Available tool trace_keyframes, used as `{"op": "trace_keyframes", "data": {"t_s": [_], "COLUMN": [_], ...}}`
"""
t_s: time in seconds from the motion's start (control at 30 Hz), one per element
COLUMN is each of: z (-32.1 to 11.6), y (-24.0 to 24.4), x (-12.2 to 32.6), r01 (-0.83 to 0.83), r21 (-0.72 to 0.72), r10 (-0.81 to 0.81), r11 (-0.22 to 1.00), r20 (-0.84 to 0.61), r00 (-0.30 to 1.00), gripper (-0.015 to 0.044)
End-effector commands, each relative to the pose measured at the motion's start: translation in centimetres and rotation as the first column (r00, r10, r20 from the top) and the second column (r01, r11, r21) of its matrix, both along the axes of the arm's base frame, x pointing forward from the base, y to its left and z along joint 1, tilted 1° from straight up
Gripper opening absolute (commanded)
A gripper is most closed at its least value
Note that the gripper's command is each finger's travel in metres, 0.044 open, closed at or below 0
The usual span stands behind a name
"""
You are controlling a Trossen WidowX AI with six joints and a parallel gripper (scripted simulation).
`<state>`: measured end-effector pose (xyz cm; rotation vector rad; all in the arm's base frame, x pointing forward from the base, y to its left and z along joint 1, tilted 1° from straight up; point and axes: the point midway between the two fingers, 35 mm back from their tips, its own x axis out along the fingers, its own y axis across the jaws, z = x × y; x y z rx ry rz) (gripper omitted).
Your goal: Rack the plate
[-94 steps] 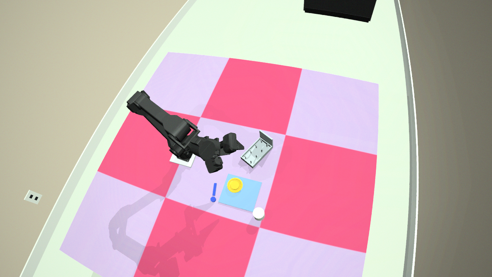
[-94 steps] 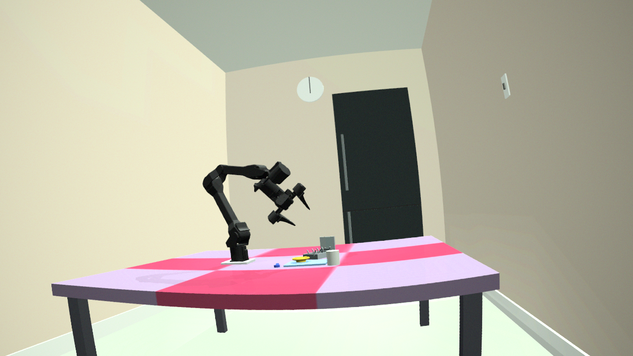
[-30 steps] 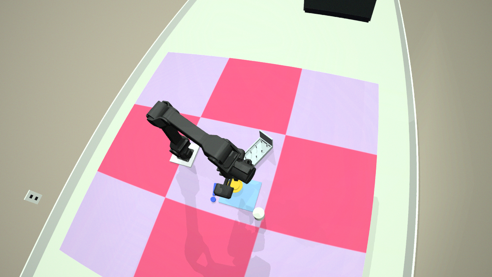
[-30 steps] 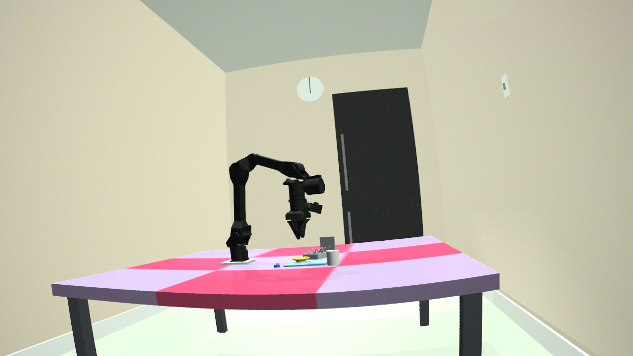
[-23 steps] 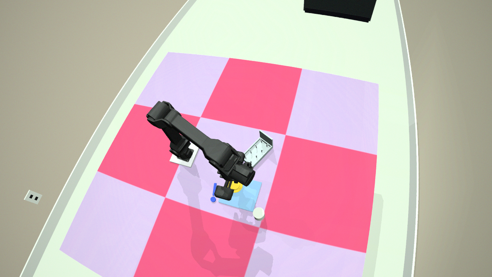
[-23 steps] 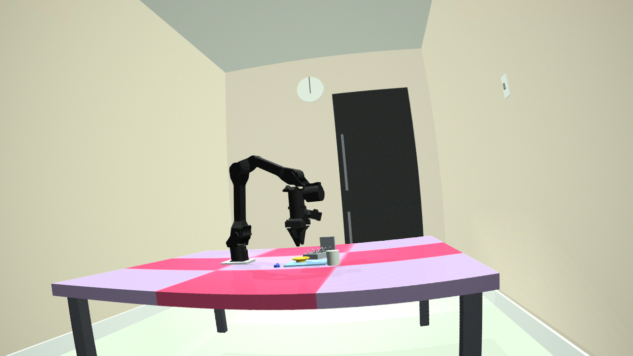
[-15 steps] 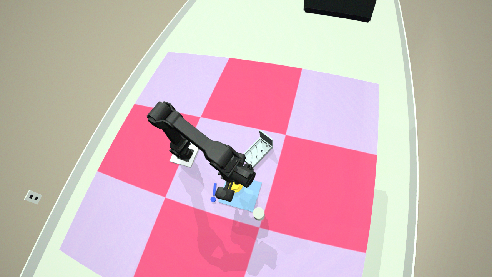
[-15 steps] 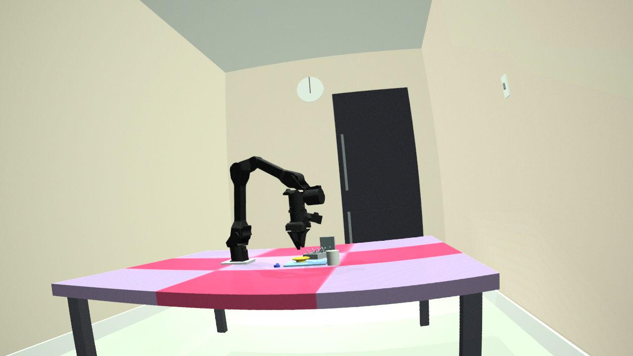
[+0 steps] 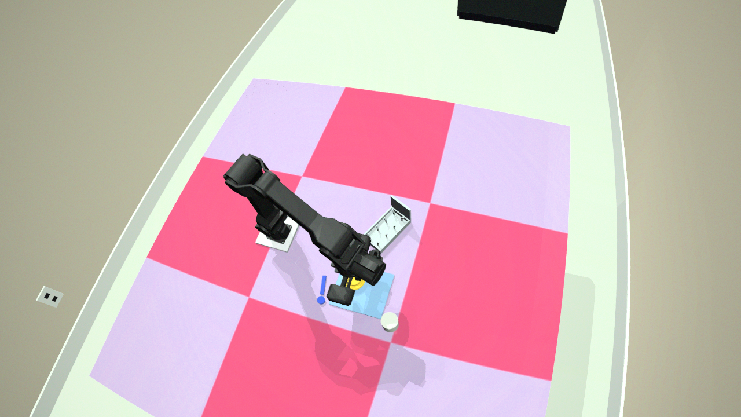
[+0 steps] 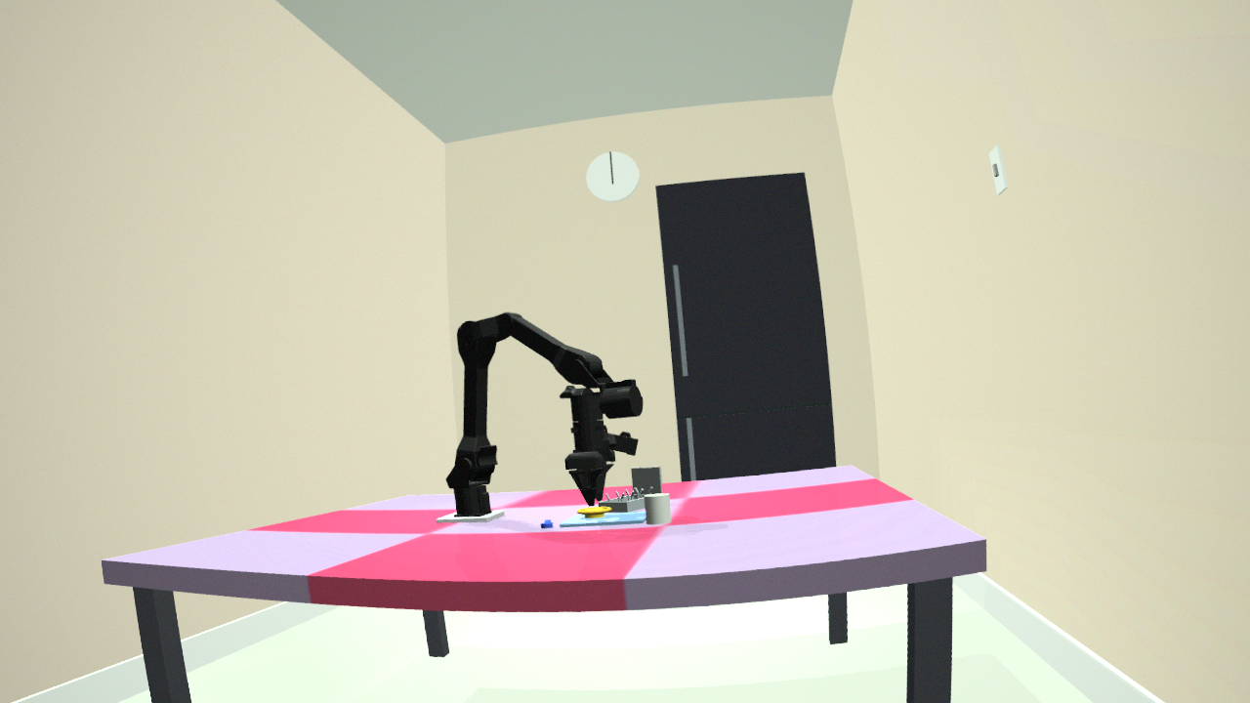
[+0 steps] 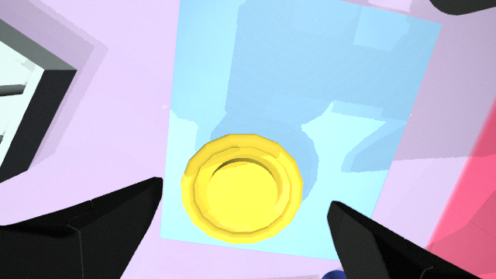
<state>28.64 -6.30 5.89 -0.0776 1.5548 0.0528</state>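
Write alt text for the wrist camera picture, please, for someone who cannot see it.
A yellow plate lies flat on a light blue mat, seen from just above, framed by two black fingers of the open, empty gripper. A corner of the dish rack shows at left.

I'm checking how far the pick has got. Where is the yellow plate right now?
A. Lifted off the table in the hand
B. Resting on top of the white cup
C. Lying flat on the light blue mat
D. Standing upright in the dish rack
C: the wrist view shows the plate flat on the light blue mat, with the open hand straddling it, gripping nothing.
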Motion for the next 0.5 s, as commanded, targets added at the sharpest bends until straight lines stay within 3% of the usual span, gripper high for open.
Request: {"op": "trace_keyframes", "data": {"t_s": [0.0, 0.4, 0.47], "z": [-0.8, -2.5, -2.5], "y": [0.0, 0.1, 0.1], "x": [-0.3, -0.5, -0.5], "r01": [-0.004, -0.004, -0.004], "r21": [-0.001, -0.001, -0.001], "r10": [0.004, 0.004, 0.004], "r11": [1.000, 1.000, 1.000], "r20": [-0.009, -0.009, -0.009], "r00": [1.000, 1.000, 1.000], "gripper": [0.0400, 0.0400, 0.0360]}}
